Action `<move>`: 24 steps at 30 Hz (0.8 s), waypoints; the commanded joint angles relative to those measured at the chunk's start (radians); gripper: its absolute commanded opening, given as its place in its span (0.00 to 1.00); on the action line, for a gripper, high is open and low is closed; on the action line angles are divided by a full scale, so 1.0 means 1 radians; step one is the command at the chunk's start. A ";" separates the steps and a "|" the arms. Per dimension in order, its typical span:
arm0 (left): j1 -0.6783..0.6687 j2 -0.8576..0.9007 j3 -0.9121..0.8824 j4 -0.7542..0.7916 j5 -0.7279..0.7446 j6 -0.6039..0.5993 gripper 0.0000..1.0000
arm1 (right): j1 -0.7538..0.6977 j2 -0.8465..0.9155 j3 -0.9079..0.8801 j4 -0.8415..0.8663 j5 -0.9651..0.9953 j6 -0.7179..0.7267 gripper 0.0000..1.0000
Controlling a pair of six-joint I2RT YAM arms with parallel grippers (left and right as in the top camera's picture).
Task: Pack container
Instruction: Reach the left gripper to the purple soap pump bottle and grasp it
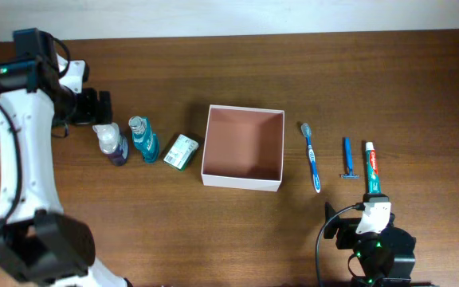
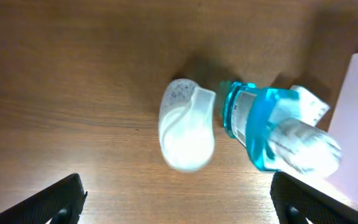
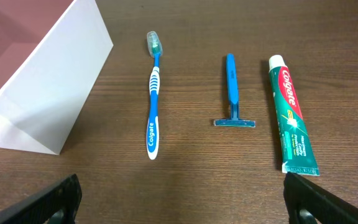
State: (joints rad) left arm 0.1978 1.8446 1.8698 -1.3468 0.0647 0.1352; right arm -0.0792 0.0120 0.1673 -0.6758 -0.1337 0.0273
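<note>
Close by, the right end effector [image 3: 182,198] hangs low over the table [image 1: 421,80], its two fingers spread wide and holding nothing. Just past it lie one toothpaste tube [image 3: 293,118], one razor [image 3: 232,93] and one toothbrush [image 3: 154,99], side by side. One container [image 1: 241,180] sits in the middle of the table. On its other side are one green-and-white packet [image 1: 181,151] and two bottles in a row: a teal bottle [image 1: 143,139] and a purple bottle [image 1: 111,143]. Farthest off, the left end effector [image 2: 179,199] hovers over the purple bottle, fingers wide apart.

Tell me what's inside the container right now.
Nothing visible: the container shows only its bare pinkish-brown floor from overhead. The right wrist view sees just one inner corner; its white wall hides the rest.
</note>
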 commanded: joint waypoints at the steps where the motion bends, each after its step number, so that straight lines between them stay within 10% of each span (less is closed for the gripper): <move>1: 0.002 0.075 0.008 -0.003 0.018 0.027 0.93 | -0.006 -0.008 -0.005 0.001 -0.013 0.008 0.99; 14: 0.002 0.238 0.008 0.018 -0.016 0.039 0.78 | -0.006 -0.009 -0.005 0.001 -0.013 0.008 0.99; 24: 0.002 0.255 0.010 -0.005 -0.016 0.039 0.26 | -0.006 -0.008 -0.005 0.001 -0.013 0.008 0.99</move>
State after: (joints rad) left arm 0.1978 2.0865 1.8740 -1.3403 0.0475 0.1688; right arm -0.0792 0.0113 0.1673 -0.6754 -0.1337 0.0273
